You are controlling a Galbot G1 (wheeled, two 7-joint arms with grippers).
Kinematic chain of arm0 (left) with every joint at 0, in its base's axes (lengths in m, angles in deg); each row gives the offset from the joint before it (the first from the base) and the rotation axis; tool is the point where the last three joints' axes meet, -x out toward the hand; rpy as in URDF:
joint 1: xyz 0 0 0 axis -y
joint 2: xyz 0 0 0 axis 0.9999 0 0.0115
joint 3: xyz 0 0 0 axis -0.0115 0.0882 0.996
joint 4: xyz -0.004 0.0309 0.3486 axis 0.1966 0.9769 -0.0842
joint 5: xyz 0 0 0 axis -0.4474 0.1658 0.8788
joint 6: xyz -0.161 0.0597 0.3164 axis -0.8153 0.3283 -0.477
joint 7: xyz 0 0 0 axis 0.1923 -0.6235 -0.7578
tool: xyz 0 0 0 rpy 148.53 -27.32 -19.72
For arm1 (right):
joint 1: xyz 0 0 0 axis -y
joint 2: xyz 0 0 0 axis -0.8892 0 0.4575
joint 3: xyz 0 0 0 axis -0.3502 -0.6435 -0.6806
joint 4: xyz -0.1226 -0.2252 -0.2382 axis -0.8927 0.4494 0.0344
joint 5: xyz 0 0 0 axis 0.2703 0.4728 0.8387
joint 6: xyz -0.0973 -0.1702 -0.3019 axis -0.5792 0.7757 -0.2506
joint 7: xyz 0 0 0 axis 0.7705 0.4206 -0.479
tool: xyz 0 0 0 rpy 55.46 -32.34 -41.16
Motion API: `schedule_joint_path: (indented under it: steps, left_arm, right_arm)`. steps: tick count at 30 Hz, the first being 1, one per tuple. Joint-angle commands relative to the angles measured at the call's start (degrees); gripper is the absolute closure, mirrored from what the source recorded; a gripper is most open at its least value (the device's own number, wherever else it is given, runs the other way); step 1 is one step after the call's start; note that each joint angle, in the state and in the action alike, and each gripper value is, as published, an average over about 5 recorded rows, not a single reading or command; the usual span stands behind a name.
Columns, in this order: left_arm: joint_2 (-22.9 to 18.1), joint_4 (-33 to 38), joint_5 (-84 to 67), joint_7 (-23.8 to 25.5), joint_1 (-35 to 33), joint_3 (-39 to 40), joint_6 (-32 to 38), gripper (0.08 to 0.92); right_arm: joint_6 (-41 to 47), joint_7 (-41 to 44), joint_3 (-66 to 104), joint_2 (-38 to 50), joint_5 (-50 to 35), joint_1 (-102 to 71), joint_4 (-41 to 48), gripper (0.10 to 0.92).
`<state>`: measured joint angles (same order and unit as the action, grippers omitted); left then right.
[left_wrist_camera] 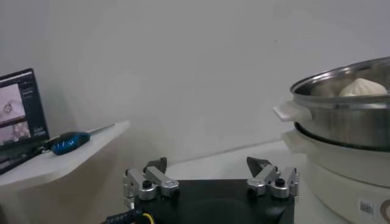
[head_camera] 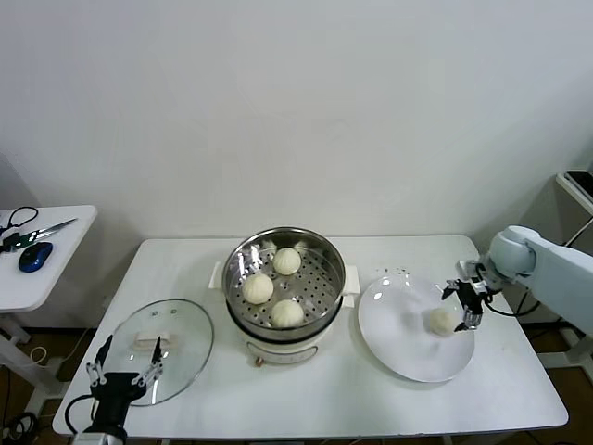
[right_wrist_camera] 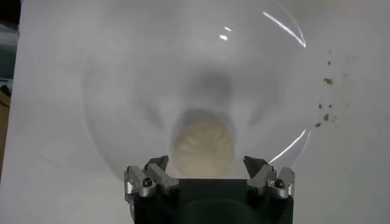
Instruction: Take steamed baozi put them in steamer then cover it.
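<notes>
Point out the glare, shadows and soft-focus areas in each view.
Head view: even light; the cover shows faint reflections, and the steamer rim gleams. Left wrist view: the steamer wall is shiny, and the laptop at the edge looks soft. Right wrist view: bright glints on the plate rim, a dark shadow behind the baozi, which is blurry above the open right pincer.

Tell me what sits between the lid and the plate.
The steamer, holding three baozi, sits between the lid and the plate, seen in the head view.

White-shelled right arm [head_camera: 547,264]; black gripper [right_wrist_camera: 207,176] body, silver screwed fingertips, black cables.
</notes>
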<state>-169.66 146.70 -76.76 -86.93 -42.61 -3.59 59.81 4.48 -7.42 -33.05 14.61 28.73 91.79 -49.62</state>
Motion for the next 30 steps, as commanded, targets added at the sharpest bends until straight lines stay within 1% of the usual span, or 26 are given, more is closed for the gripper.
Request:
schedule_joint_path:
  steps: [1, 13, 24, 30]
  left_arm:
    - [-0.04, -0.30, -0.15, 0.02, -0.03, -0.02, 0.05, 0.177]
    - [-0.03, -0.54, -0.07, 0.05, -0.05, -0.06, 0.16, 0.177]
    - [-0.04, -0.52, -0.14, 0.03, -0.10, -0.18, 0.25, 0.177]
    - [-0.01, -0.66, -0.23, 0.04, -0.26, -0.21, 0.35, 0.177]
  right_arm:
    - [-0.48, -0.04, 4.29, -2.71, 3.47, -5.47, 4.67, 0.203]
    - [-0.90, -0.36, 4.33, -5.36, 4.50, -5.07, 6.46, 0.203]
    - [-1.32, 0.91, 4.10, -5.25, 4.27, -4.58, 6.02, 0.206]
    - [-1.29, 0.98, 3.75, -5.11, 3.85, -4.07, 5.77, 0.257]
